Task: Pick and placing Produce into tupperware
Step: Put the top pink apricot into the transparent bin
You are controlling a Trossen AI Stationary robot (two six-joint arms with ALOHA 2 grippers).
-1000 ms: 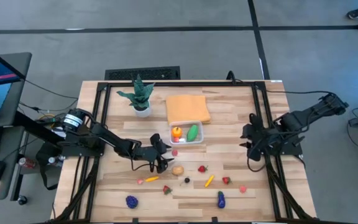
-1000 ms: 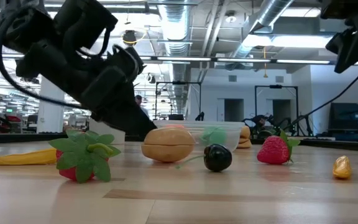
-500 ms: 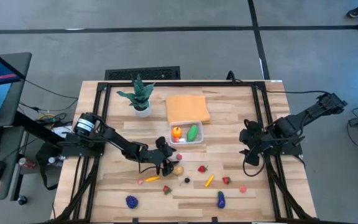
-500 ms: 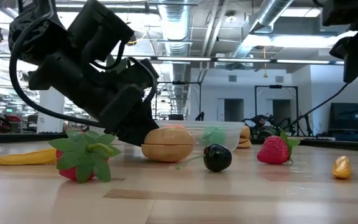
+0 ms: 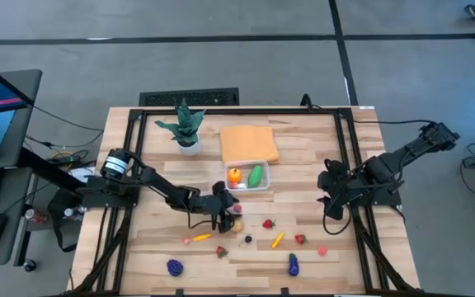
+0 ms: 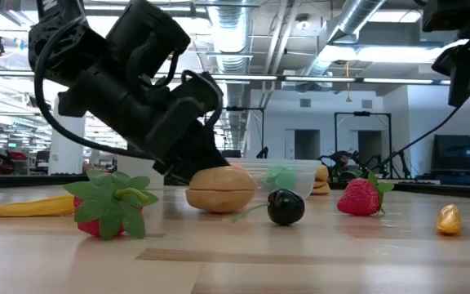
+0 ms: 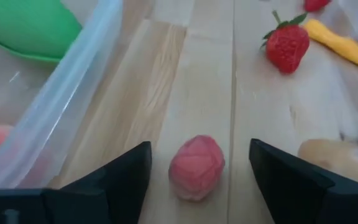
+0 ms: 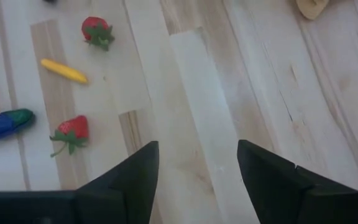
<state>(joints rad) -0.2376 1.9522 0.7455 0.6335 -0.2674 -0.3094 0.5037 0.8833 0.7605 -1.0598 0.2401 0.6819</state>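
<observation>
My left gripper [image 5: 228, 213] [image 7: 199, 149] is open and low over the table, just near-side of the clear tupperware [image 5: 248, 176] [image 7: 73, 106]. Its fingers stand on either side of a small pink toy piece [image 7: 196, 168] that lies on the wood; a gap shows on both sides. The tupperware holds an orange piece [image 5: 234, 174], a green piece [image 5: 256, 175] and something pink. A tan piece [image 5: 236, 224] [image 6: 220, 189] lies beside the gripper. My right gripper [image 5: 330, 206] [image 8: 197, 149] hangs open above the table's right part, over bare wood.
More produce is scattered toward the near edge: strawberries [image 5: 268, 223] [image 5: 300, 239], a yellow piece [image 5: 277, 240], a dark cherry [image 6: 285, 207], a blue-green eggplant [image 5: 293, 264], a purple piece [image 5: 174, 266]. An orange cloth [image 5: 249, 142] and potted plant [image 5: 186, 128] sit at the far side.
My left gripper has moved toward the table's right and come down, from beside the tupperware's near-left corner to around the pink piece next to the tan one. The pink piece has shifted a little toward the right and the near side; the other produce has stayed in place.
</observation>
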